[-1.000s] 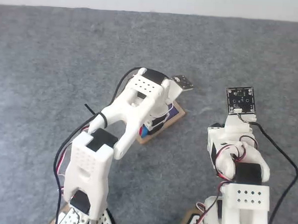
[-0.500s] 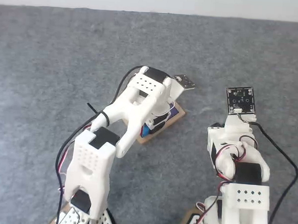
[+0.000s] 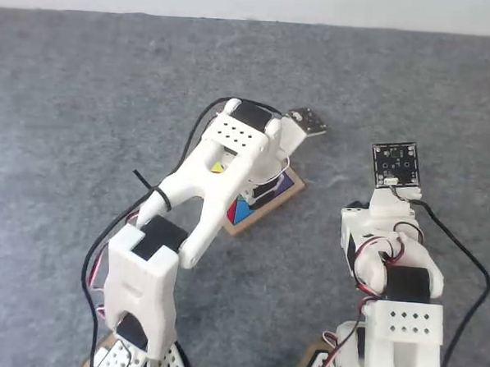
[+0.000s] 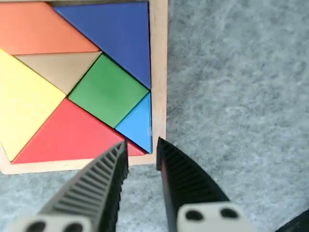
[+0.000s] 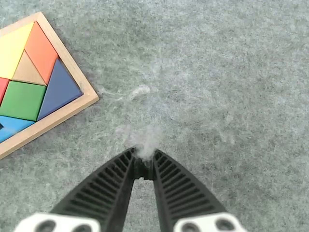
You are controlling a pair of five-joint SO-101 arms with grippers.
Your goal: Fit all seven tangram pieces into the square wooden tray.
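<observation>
Seven pcs (image 4: 108,89) are sitting in the tray (image 4: 158,72) per your left wrist cam. Up high, the left arm (image 3: 203,189) is hiding most of it, 10 o'clock from the right arm (image 3: 389,265). Left gripper (image 4: 141,147) is hovering at its rim, jaws slightly apart. Right gripper (image 5: 143,162) is pressing together over carpet (image 5: 217,72).

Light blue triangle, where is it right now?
In the left wrist view the light blue triangle lies in the wooden tray, against its rim, between the green square and red triangle.
</observation>
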